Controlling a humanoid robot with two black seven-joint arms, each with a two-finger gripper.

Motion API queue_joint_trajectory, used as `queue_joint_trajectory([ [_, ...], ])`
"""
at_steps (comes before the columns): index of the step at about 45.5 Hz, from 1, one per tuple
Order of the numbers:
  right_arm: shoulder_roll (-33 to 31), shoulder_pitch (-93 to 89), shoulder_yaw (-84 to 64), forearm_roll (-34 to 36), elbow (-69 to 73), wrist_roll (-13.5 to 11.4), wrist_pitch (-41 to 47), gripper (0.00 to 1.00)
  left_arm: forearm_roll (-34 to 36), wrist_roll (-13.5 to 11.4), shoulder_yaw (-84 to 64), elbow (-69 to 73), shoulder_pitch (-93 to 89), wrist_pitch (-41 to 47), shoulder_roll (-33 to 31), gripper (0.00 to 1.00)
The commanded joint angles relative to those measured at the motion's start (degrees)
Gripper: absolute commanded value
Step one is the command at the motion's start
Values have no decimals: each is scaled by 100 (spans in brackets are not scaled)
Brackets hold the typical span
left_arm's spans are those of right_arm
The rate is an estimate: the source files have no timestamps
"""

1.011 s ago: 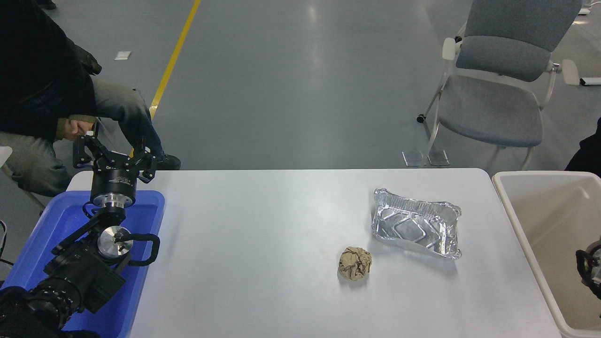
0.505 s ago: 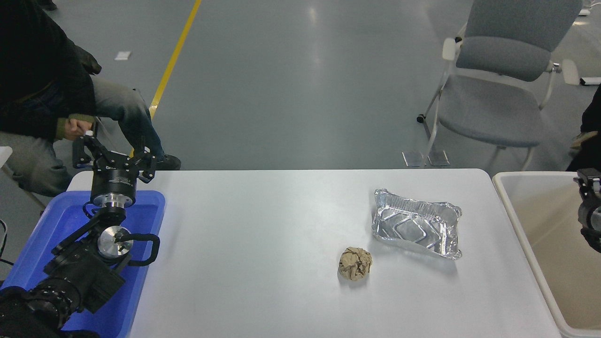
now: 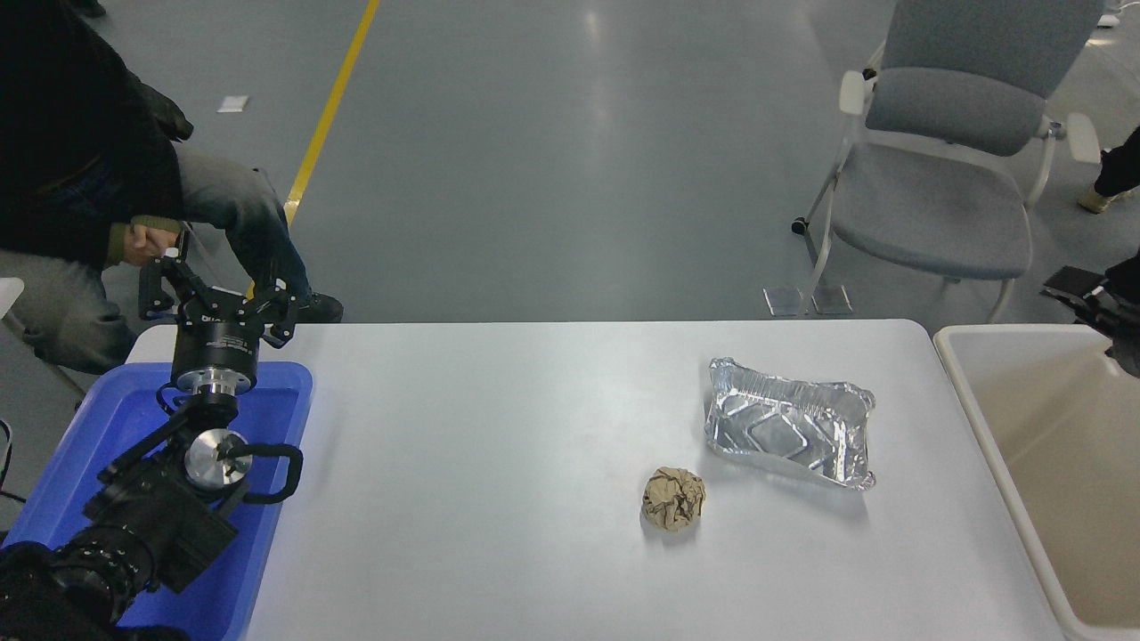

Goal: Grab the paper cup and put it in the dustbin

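Note:
The paper cup shows nowhere in the head view. The dustbin [image 3: 980, 418], a large beige tub, stands at the table's right end, and the part of its inside that I can see holds nothing. My right gripper [image 3: 1094, 301] juts in from the right edge, above the bin's far rim; only part of it shows. My left gripper [image 3: 216, 289] is parked open and empty at the far left, above the blue tray [image 3: 285, 418].
A crumpled brown paper ball [image 3: 673, 499] and a silver foil tray [image 3: 788, 434] lie on the white table's right half. A person [image 3: 80, 196] sits at the far left corner. A grey chair [image 3: 935, 178] stands beyond the table.
My right gripper has risen along the right edge, from low over the bin to above its far rim. The left arm, the paper ball and the foil tray have not moved.

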Motion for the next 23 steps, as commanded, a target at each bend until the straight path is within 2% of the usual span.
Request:
queue_joint_trajectory([
  [1, 606, 2610, -2550, -87, 965, 10, 490, 100, 1, -1, 0, 0, 0, -5, -1, 99],
  [6, 1195, 3489, -3122, -34, 1334, 72, 762, 100, 1, -1, 0, 0, 0, -5, -1, 99],
  [16, 2267, 4474, -3132, 9, 1836, 72, 1711, 100, 1, -1, 0, 0, 0, 4, 8, 99],
  [23, 3076, 4826, -3026, 606, 1985, 72, 2247, 100, 1, -1, 0, 0, 0, 4, -1, 99],
])
